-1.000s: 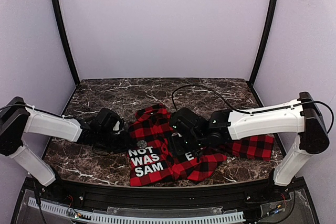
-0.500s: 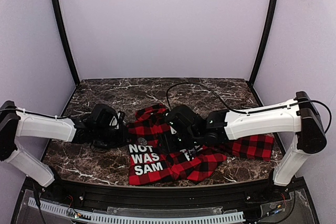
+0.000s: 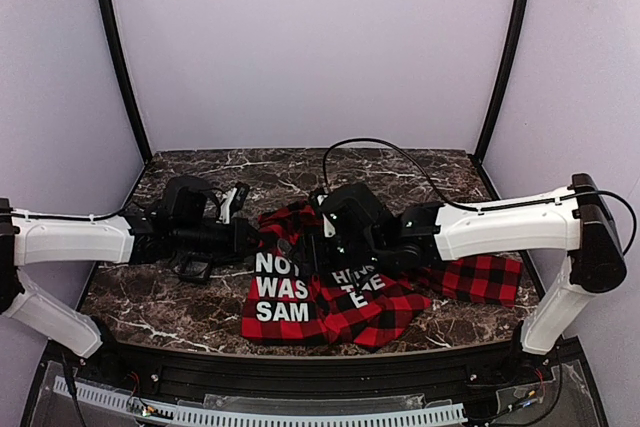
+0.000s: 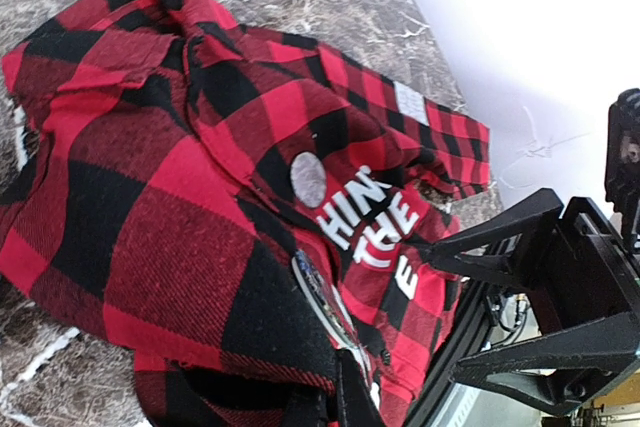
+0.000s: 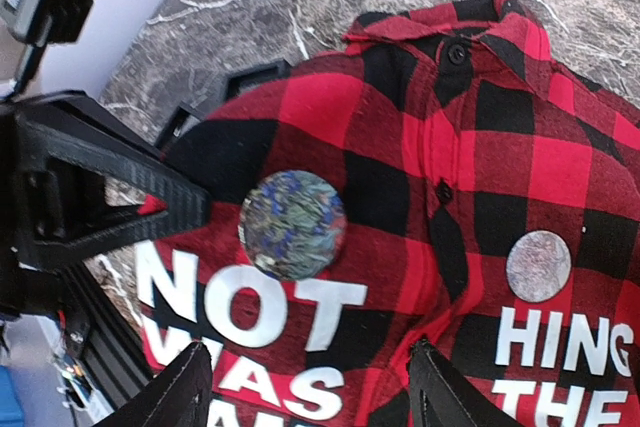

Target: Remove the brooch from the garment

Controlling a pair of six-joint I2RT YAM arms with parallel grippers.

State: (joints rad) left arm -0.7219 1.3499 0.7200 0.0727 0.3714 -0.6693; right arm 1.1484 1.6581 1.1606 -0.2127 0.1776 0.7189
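1. My left jaws [image 5: 190, 211] are pressed together on the garment [image 4: 150, 197]. They pinch a fold of its red-and-black plaid cloth just beside the black panel that reads "NOT".
2. My right jaws [image 5: 310, 362] are spread wide and hold nothing. They hang close over the cloth, one finger by the letters "WAS", the other by "HING".
3. The brooch [image 5: 292, 224] sits on the garment directly above the word "NOT". It is a round disc with a mottled grey, blue-green sheen, lying partly on a black square and partly on a red one.
4. It lies between the tip of my left jaws and the button placket, ahead of the gap of my right jaws. Neither pair touches it.
5. From my left wrist the brooch shows nearly edge-on, as a thin grey oval close to my pinch.
6. A pale grey disc [image 5: 538, 266], flatter and smaller, lies on the far side of the placket above "HING". Small black buttons [image 5: 457, 51] run down the placket between the two discs.
7. The garment lies crumpled on the dark marble worktop [image 3: 220, 172], toward its front edge and between my two arms. One plaid part reaches out to the right, under my right arm.
8. A black cable [image 3: 370, 147] arcs over the worktop behind my right arm.
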